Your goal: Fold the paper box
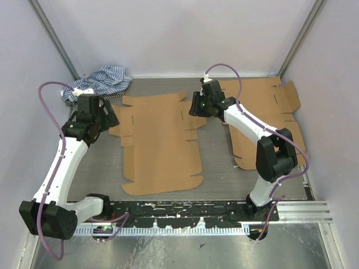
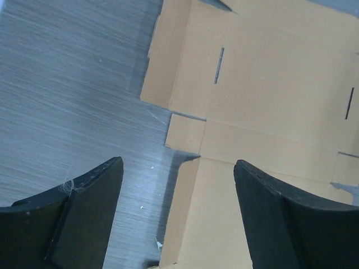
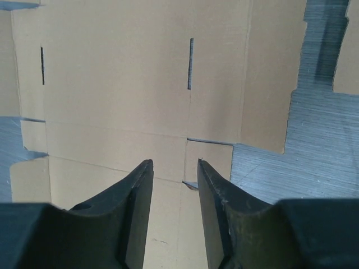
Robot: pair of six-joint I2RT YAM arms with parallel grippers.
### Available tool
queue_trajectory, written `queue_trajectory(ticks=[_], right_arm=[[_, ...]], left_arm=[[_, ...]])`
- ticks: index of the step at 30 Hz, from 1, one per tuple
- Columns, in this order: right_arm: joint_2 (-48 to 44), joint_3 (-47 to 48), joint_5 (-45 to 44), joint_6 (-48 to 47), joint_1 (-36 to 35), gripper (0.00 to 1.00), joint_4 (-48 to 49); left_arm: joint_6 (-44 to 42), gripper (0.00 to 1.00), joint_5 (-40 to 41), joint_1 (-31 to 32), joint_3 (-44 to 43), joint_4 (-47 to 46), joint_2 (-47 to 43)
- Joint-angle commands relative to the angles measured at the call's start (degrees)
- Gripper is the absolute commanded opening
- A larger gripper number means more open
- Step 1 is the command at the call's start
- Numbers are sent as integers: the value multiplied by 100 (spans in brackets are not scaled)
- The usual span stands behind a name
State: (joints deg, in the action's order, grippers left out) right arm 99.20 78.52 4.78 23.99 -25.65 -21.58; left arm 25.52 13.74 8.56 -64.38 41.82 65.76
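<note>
The paper box is an unfolded brown cardboard blank (image 1: 160, 145) lying flat in the middle of the table, also seen in the left wrist view (image 2: 269, 84) and the right wrist view (image 3: 112, 84). My left gripper (image 1: 107, 120) hovers over the blank's left edge flaps, jaws wide open and empty (image 2: 178, 162). My right gripper (image 1: 195, 106) hangs above the blank's upper right edge near a small tab (image 3: 208, 159). Its jaws stand partly open with a narrow gap and nothing between them (image 3: 174, 162).
A second flat cardboard blank (image 1: 263, 112) lies at the right under the right arm. A blue striped cloth (image 1: 101, 81) is bunched at the back left corner. Walls enclose the table on three sides.
</note>
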Motion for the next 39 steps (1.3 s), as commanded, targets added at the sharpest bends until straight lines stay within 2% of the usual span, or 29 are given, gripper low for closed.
queue_trajectory(ticks=[1,2,3,4,5,11,17,24,28,31,35,39], right_arm=[[131,461,-144,65,14,45,77],[178,509,-169,81,16,48,19],[206,524,-215,111,16,56,-2],[213,517,-263,120,16,89,-5],[219,489,-302,136,8,99,14],[510,609,-170,106,11,100,-120],[844,699,-354,170,3,96,-285],[1103,700,-381,275,7,95,-238],[1144,561,-442,396,1,95,-289],[984,209,-517,429,-53,94,-208],[749,-219,-586,448,-189,94,-160],[681,-409,-614,526,-297,94,-116]], left_arm=[[-100,87,-38,-12,101,-275,-4],[-103,87,-53,-11,38,-213,55],[-108,87,-74,-12,-18,-143,118],[-108,87,-110,-12,-64,-76,176],[-116,87,-179,-12,-106,-25,235],[-116,87,-354,-11,-172,103,419],[-49,85,-596,-8,-9,63,414],[398,84,-448,-9,144,189,414],[896,75,-1295,11,531,-413,326],[1038,73,-1447,490,730,-879,383],[986,73,-665,1461,723,-947,644],[1131,73,-564,1806,809,-1183,1200]])
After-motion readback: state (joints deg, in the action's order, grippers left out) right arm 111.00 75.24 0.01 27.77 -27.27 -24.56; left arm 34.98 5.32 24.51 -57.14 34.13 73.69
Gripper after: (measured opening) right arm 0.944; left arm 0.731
